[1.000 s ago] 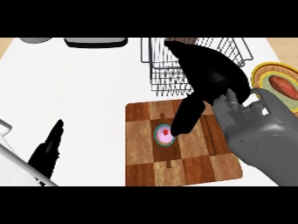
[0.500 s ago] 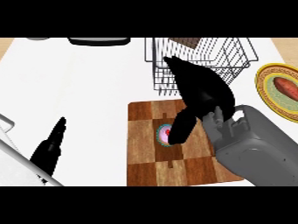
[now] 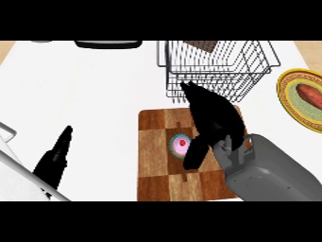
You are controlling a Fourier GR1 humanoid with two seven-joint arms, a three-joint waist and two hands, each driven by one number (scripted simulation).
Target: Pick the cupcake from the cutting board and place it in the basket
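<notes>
Right hand over cutting board, cupcake not lifted.

The small cupcake with pink frosting, a red dot on top and a teal wrapper (image 3: 179,144) sits upright near the middle of the brown checkered wooden cutting board (image 3: 156,177). The black right hand (image 3: 216,118) is above the board, its palm just right of the cupcake. Its long fingers are straight and released, pointing up towards the black wire basket (image 3: 212,80). One digit (image 3: 195,157) hangs down against the cupcake's right side. Nothing is grasped. The basket stands just beyond the board's far edge on the white counter (image 3: 87,94). The round yellow-rimmed plate (image 3: 289,101) carrying a reddish-brown sweet potato (image 3: 312,96) lies right of the basket. The black left hand (image 3: 57,156) rests at lower left, fingers straight, well apart from the board.
</notes>
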